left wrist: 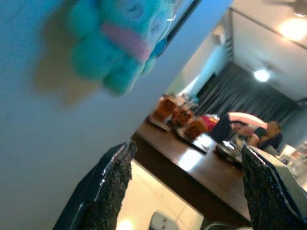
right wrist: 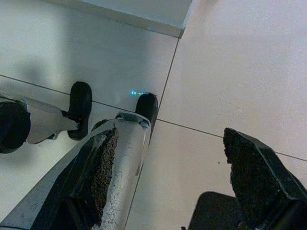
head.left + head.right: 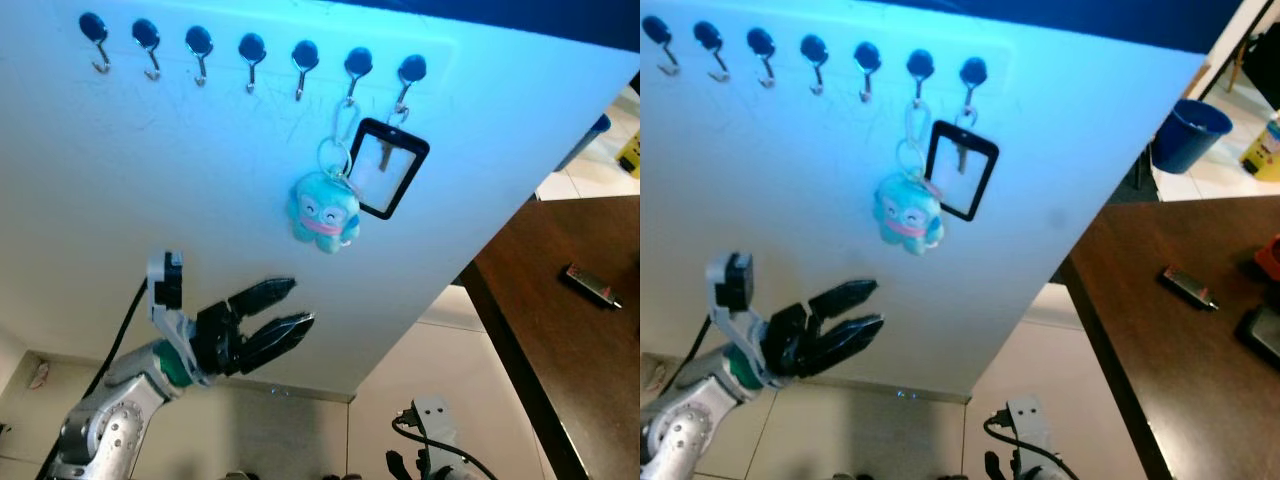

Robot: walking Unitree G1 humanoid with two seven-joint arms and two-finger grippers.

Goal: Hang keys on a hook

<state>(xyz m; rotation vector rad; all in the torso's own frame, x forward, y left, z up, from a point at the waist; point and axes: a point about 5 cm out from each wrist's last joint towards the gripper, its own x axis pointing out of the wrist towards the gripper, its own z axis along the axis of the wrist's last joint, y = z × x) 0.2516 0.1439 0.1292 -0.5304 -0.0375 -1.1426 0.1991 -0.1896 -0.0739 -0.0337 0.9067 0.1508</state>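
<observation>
My left gripper [image 3: 290, 305] — arm raised toward the white board [image 3: 180, 200], fingers apart, empty. Teal plush keyring with keys [image 3: 324, 210] — hanging from a black-capped hook [image 3: 357, 66]. My right gripper [image 2: 168, 177] — hanging low, fingers apart.

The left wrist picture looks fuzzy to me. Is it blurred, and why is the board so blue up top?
Left wrist view: yes, the teal plush keychain is soft and out of focus, and the ceiling lights glare white. Eye views: a blue cast falls across the top of the white board, fading lower down; the plush is sharp there.
</observation>
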